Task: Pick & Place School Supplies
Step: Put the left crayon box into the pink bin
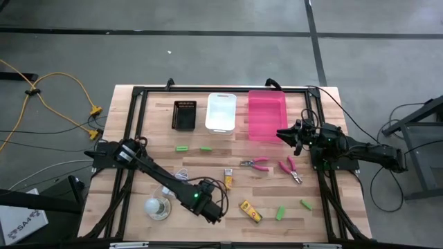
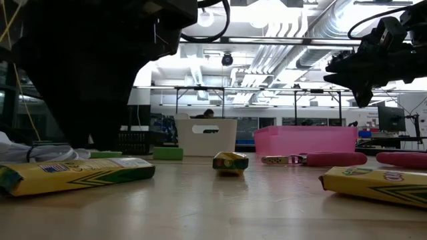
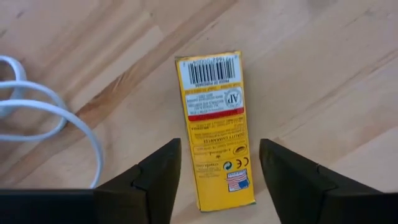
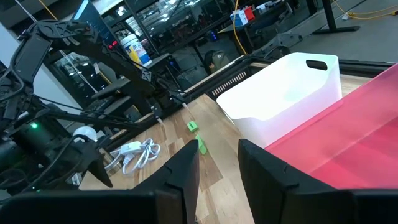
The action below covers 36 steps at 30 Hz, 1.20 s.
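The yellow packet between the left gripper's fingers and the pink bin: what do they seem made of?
Yellow packet: likely printed cardboard, matte, with sharp folded edges and a barcode. Pink bin: seemingly translucent plastic, smooth and slightly glossy, with light showing through its wall.

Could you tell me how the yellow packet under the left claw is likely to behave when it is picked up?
The yellow packet looks like a flat printed carton, so it is probably light and fairly stiff. It lies flat on the table, so it should not roll. The open left claw straddles its narrow width; a hard squeeze might dent it.
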Each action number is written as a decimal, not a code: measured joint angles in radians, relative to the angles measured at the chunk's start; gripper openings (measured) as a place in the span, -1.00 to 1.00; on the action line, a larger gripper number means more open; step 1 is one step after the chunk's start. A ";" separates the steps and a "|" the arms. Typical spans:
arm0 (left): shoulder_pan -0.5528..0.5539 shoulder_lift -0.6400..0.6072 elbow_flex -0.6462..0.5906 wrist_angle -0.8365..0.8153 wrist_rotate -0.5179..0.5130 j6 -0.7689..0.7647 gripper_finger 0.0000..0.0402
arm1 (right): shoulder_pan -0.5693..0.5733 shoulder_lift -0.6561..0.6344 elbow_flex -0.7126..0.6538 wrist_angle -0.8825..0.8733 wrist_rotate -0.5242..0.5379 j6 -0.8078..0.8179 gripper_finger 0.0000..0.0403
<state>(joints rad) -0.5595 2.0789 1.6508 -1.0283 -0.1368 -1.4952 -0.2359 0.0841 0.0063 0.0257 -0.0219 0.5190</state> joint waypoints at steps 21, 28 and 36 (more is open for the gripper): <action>0.001 0.053 0.000 0.019 0.056 -0.043 0.22 | 0.000 0.000 0.000 0.000 0.000 0.000 -0.50; 0.005 0.064 0.000 0.019 0.056 -0.043 0.16 | 0.000 0.000 0.000 0.000 0.000 0.000 -0.50; 0.009 0.065 0.001 0.027 0.059 -0.043 -0.08 | 0.000 0.000 0.000 0.000 -0.003 0.000 -0.50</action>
<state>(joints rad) -0.5503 2.1437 1.6516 -1.0008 -0.0776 -1.5379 -0.2357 0.0841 0.0062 0.0255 -0.0246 0.5189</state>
